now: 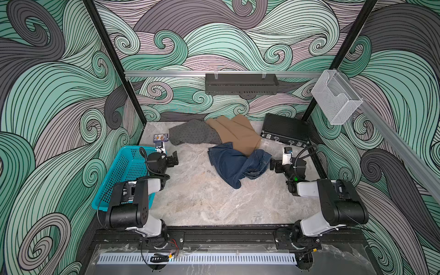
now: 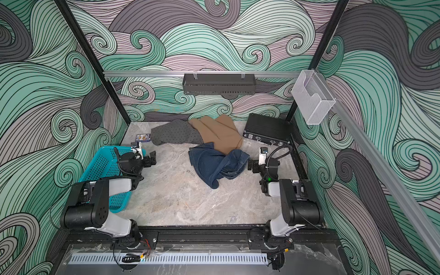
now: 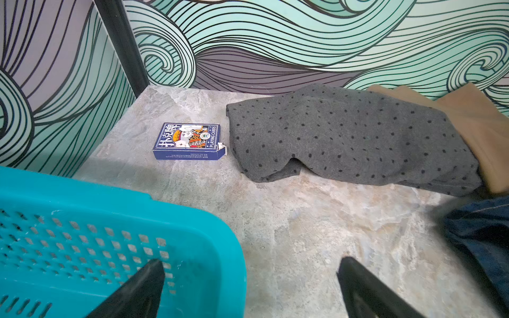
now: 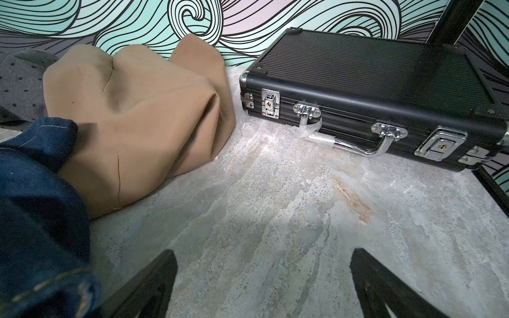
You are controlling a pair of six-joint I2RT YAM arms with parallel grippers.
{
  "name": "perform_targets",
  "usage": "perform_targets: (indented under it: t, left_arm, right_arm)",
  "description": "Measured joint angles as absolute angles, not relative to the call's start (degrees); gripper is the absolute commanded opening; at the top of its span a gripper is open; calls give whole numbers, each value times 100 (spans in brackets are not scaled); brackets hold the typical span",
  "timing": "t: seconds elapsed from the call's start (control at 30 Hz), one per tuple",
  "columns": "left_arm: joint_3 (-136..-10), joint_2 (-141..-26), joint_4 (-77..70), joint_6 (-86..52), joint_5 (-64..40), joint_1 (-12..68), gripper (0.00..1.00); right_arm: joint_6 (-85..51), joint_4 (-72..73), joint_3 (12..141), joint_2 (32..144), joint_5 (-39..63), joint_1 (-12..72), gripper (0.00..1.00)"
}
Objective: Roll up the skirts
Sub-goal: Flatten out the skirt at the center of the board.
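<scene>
Three skirts lie in a loose heap at the back middle of the table in both top views. The grey dotted skirt (image 1: 192,134) (image 3: 344,137) is on the left, and the tan skirt (image 1: 238,132) (image 4: 137,110) overlaps it. The crumpled denim skirt (image 1: 235,164) (image 2: 214,164) lies nearest and covers the tan one's front edge. My left gripper (image 1: 175,159) (image 3: 252,264) hovers open and empty by the basket, left of the denim. Just right of the denim's waistband, my right gripper (image 1: 272,164) (image 4: 264,256) is also open and empty.
A teal perforated basket (image 1: 123,166) (image 3: 82,206) stands at the left under my left arm. A playing-card box (image 1: 160,137) (image 3: 190,140) lies beside the grey skirt. A black hard case (image 1: 284,129) (image 4: 371,82) sits at the back right. A black shelf (image 1: 240,83) hangs on the back rail.
</scene>
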State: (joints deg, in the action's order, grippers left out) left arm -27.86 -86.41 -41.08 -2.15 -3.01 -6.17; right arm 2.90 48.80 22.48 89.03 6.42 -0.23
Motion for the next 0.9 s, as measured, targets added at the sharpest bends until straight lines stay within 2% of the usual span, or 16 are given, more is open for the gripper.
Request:
perform_targets:
  t: [0.9]
  left_arm:
    - [-2797, -8641, -4010, -213, -134, -530, 99]
  right_arm:
    - [290, 4882, 2248, 8903, 642, -23, 99]
